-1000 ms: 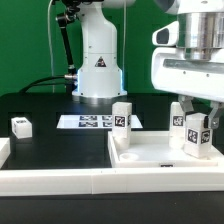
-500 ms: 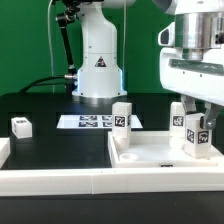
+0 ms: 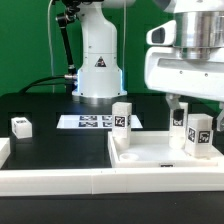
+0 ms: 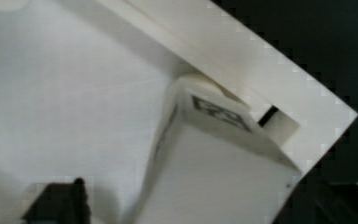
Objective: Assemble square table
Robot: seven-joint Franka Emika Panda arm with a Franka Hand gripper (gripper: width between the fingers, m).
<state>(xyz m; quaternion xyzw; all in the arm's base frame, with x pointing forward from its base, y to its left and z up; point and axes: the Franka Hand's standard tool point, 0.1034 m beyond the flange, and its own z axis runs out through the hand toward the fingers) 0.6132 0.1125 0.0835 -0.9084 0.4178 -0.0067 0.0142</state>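
Rimmed slab [image 3: 150,157] carries three upright legs [image 3: 122,118] — fourth leg [image 3: 21,126] outside.

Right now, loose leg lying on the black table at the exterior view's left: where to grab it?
Probably grip the loose leg across its short width, near the middle, coming straight down from above. It lies on its side on the black table, apart from the other parts, so top and sides are exposed, underside not.

My gripper [image 3: 195,108] is cut off by the exterior view's top and right edges; its jaws stand wide open. The wrist view crops one dark fingertip [image 4: 55,203], and the tag [image 4: 220,112] on the leg [image 4: 211,175] is too blurred to read.
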